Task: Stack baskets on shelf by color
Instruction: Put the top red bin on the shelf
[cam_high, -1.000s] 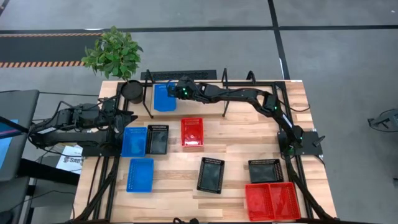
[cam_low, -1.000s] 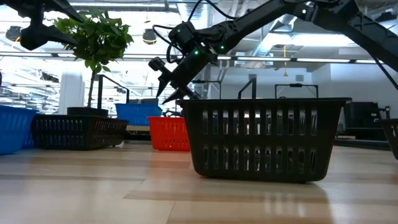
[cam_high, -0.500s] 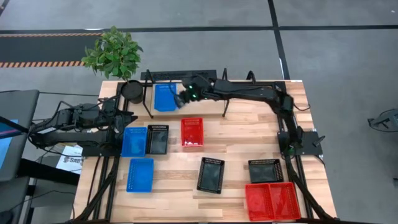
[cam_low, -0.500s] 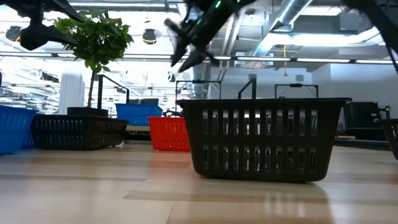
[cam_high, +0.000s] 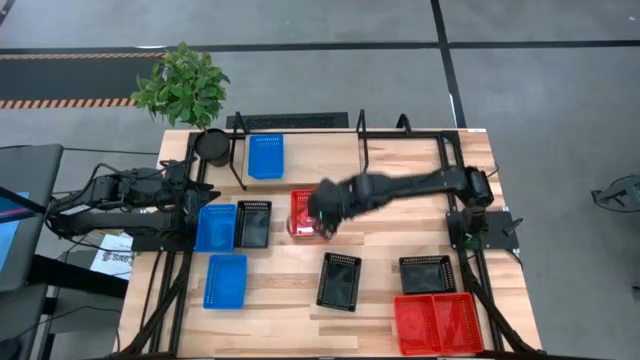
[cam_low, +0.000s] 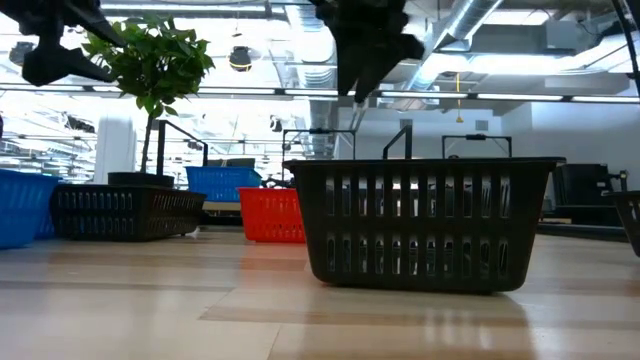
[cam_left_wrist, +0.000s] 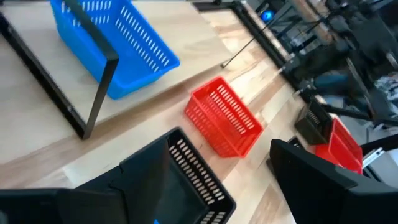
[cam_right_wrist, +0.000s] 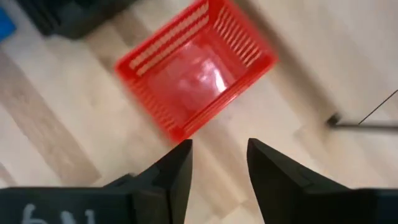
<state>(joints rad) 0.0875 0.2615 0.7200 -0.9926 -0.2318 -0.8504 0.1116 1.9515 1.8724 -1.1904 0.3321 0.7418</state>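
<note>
Just beyond the open right gripper (cam_right_wrist: 219, 163), 1 empty red basket (cam_right_wrist: 194, 74).

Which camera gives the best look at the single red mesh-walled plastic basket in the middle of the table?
The right wrist view: the red mesh-walled plastic basket sits in the upper middle of the picture, empty, beyond the open right gripper. The high view has that arm partly covering it. The left wrist view shows it whole but farther off. The low view shows only part of one side.

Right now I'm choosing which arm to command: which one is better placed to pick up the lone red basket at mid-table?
The right. Its pincer hangs open right over the red basket, while the left pincer waits at the table's left edge beside a blue basket.
</note>
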